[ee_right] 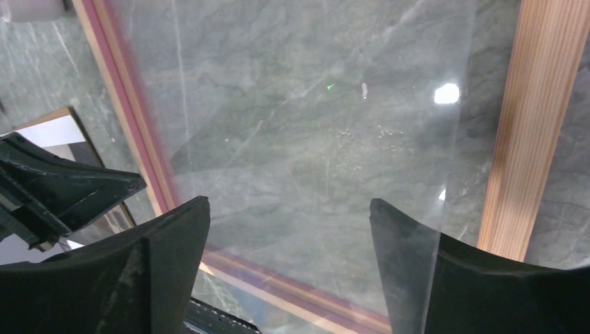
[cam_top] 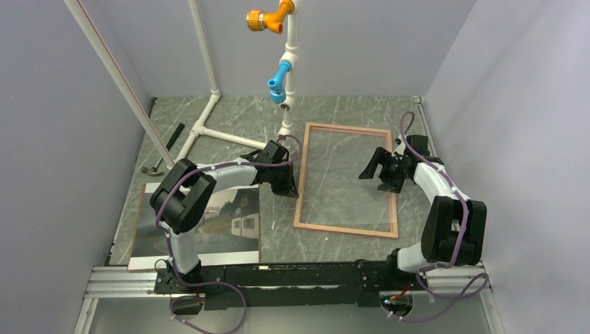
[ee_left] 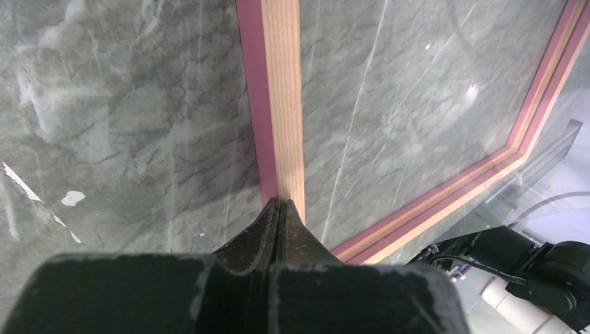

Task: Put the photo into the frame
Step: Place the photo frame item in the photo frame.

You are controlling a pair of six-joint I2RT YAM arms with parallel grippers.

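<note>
Trouble could come from the clear pane (ee_right: 299, 118), which looked loose. The right claw (ee_right: 289, 205) hung open around its right edge, and a nudge might slide it askew in the frame (cam_top: 346, 230) at centre. The left claw (ee_left: 282, 203), shut and empty, met the frame's left rail. The photo (cam_top: 236, 216) lay at lower left.

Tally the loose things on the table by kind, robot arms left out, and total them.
Picture frame: 1
Clear pane: 1
Photo: 1
Brown board under the photo: 1
Hammer: 1
White pipe stand: 1
Total: 6
</note>
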